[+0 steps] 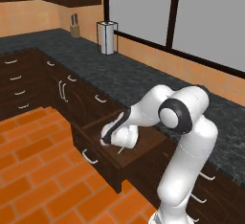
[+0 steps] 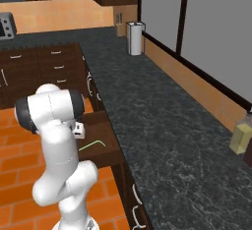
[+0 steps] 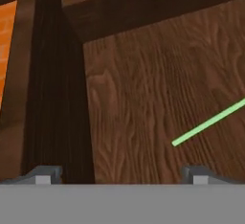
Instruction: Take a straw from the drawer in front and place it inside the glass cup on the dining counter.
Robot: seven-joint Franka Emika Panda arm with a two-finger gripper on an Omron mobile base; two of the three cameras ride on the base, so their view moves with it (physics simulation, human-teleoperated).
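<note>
The drawer (image 1: 143, 146) stands pulled out below the black counter, its curved silver handle (image 1: 89, 158) facing the floor side. My gripper (image 1: 112, 139) hangs over the drawer's inside, pointing down. In the hand view its two fingertips (image 3: 44, 174) stand far apart, open, with nothing between them. The light-green straw (image 3: 208, 122) lies flat on the wooden drawer floor (image 3: 143, 89), up and to the right of the gripper (image 3: 119, 175), not touched. The right base view also shows the straw (image 2: 91, 145) lying in the drawer (image 2: 108, 150), just beside the arm. The glass cup and the dining counter are out of view.
A black speckled counter (image 1: 143, 79) runs above the drawer, carrying a white canister (image 1: 107, 37) and a knife block (image 1: 75, 29). Dark cabinet doors and drawers (image 1: 19, 82) line the corner. Orange tiles (image 1: 43, 170) cover the floor. A yellowish bottle (image 2: 241, 138) stands at the counter's right.
</note>
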